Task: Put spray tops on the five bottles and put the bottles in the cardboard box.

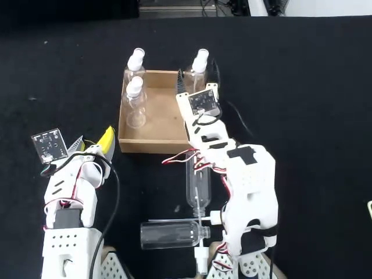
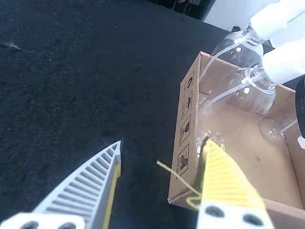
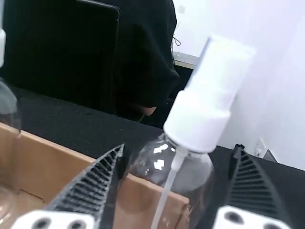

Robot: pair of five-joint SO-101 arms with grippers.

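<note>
The cardboard box (image 1: 152,141) stands at the table's middle. Three clear bottles with white spray tops stand inside it: far left (image 1: 135,63), middle left (image 1: 135,102), far right (image 1: 199,65). My right gripper (image 1: 197,78) is open, its black fingers on either side of the far right bottle (image 3: 190,143), with small gaps to the glass. Two clear bottles lie on the table in front of the box, one lengthwise (image 1: 198,185) and one crosswise (image 1: 173,234), both uncapped. Two loose white spray tops lie near them. My left gripper (image 2: 163,143) hangs open and empty at the box's near left corner (image 2: 183,143).
The right arm's white body (image 1: 247,192) stands beside the lying bottles and overhangs the box's right side. The left arm's base (image 1: 67,232) is at the front left. Black cloth covers the table.
</note>
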